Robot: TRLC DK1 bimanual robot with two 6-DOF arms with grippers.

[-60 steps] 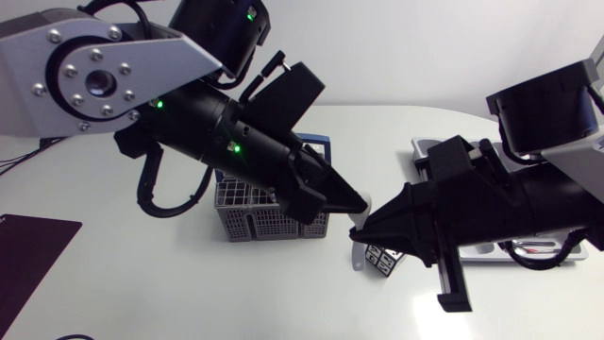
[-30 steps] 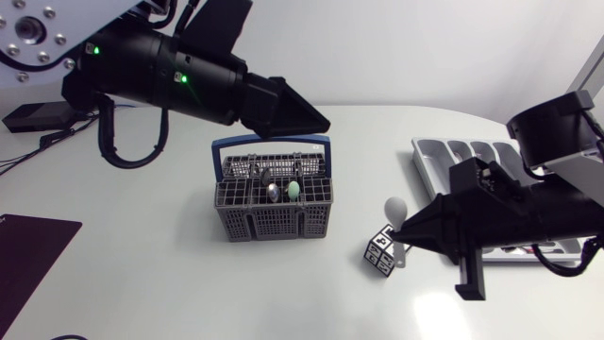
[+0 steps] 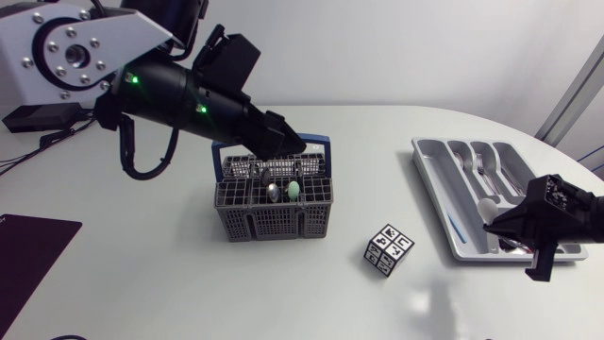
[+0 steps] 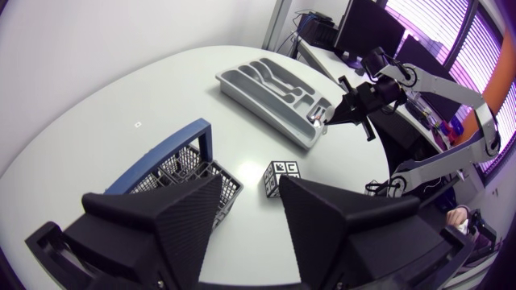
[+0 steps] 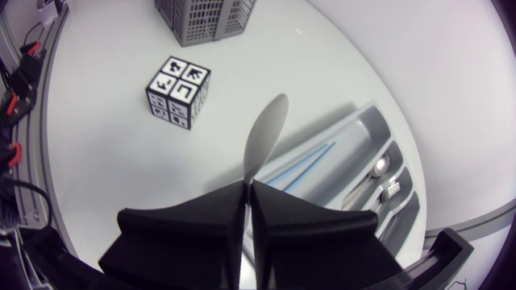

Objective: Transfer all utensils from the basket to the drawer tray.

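The grey wire basket (image 3: 272, 212) with a blue handle holds a metal spoon (image 3: 274, 192) and a green-ended utensil (image 3: 293, 189). My left gripper (image 3: 288, 144) hangs over the basket's back edge; in the left wrist view its fingers (image 4: 173, 221) stand open with nothing between them, above the basket (image 4: 173, 165). My right gripper (image 3: 503, 226) is shut on a white spoon (image 3: 488, 206) over the near edge of the grey drawer tray (image 3: 444, 203). From the right wrist, the white spoon (image 5: 267, 127) sticks out ahead of the shut gripper (image 5: 247, 190).
A black-and-white patterned cube (image 3: 389, 249) lies between basket and tray. The tray (image 5: 359, 133) holds metal cutlery (image 5: 380, 167) and a blue stick (image 5: 300, 172). A dark mat (image 3: 28, 247) lies at the table's front left.
The left gripper let go of the white spoon and swung back over the basket. The right arm carried the spoon rightwards to the tray.
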